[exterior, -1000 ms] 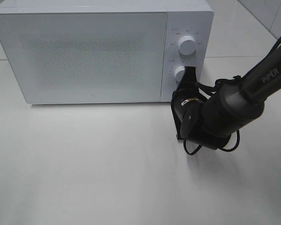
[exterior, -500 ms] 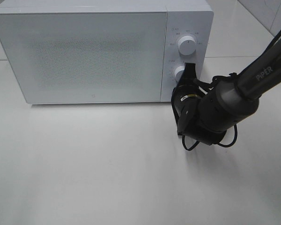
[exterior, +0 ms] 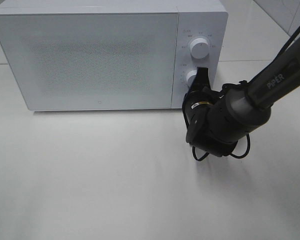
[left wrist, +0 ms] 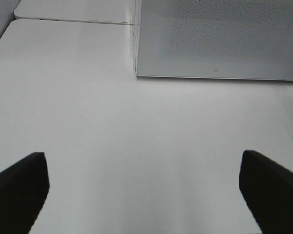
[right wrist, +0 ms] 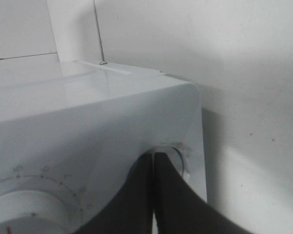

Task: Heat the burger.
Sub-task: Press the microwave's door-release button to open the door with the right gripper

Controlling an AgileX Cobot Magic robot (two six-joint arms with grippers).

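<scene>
The burger is out of view in every frame. The white microwave (exterior: 100,55) stands at the back of the table with its door closed. My right gripper (exterior: 202,76) is shut, its two black fingers pressed together, with the tips against the lower knob (exterior: 191,78) of the control panel. The right wrist view shows the shut gripper (right wrist: 154,161) at that knob (right wrist: 179,157), with the upper knob (right wrist: 19,209) beside it. My left gripper (left wrist: 146,195) is open and empty above bare table, facing the microwave's front corner (left wrist: 136,73). It is not in the exterior view.
The upper knob (exterior: 200,48) sits above the lower one on the panel. The white table (exterior: 90,175) stretches in front of the microwave. The right arm (exterior: 225,120) and its cable loop hang low over the table at the microwave's right front corner.
The right arm's wrist has shifted slightly left and turned a little. Its fingertips have stayed at the lower knob. The microwave door stays closed.
</scene>
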